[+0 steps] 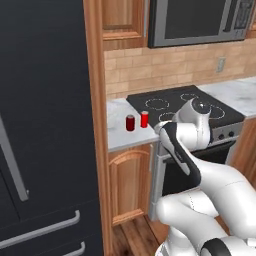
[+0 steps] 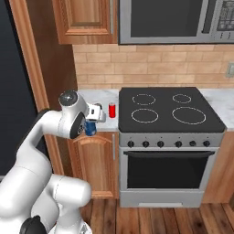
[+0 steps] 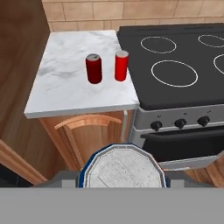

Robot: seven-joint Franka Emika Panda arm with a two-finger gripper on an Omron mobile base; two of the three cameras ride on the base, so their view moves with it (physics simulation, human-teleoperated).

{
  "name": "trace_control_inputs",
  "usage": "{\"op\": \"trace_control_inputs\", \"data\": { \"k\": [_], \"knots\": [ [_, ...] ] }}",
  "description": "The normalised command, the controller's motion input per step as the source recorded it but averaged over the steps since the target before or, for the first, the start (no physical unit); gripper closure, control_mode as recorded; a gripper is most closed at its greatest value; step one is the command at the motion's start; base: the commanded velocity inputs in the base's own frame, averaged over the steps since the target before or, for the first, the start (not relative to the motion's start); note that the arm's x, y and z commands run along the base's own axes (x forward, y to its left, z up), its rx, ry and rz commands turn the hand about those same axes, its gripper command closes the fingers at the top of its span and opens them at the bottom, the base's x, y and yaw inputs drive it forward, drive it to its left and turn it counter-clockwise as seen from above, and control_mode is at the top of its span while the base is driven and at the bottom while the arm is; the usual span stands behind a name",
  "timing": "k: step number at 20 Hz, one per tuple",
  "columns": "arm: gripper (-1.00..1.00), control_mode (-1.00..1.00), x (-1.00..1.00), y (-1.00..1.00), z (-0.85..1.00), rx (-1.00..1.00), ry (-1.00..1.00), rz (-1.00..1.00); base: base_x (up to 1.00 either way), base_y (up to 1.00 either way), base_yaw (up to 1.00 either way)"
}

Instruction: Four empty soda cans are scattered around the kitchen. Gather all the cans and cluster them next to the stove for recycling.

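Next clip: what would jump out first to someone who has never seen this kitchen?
Probably the white arm's gripper holding a blue soda can, whose silver top sits close under the hand camera, in front of the cabinet left of the stove. Next, two red cans, a darker one and a brighter one, standing side by side on the small marble counter beside the cooktop.

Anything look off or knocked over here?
Nothing stands out. Two red cans stand upright on the counter left of the stove. A blue can sits upright in the gripper, short of the counter.
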Motion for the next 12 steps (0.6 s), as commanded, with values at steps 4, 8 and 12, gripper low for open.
{"op": "trace_control_inputs", "data": {
  "k": [4, 8, 12],
  "knots": [
    [1.00, 1.00, 0.00, 0.00, 0.00, 0.00, 0.00, 0.00, 0.19, -0.52, 0.22],
    [1.00, 1.00, 0.00, 0.00, 0.00, 0.00, 0.00, 0.00, 0.18, -0.47, 0.21],
    [1.00, 1.00, 0.00, 0.00, 0.00, 0.00, 0.00, 0.00, 0.29, -0.08, 0.16]
  ]
}}
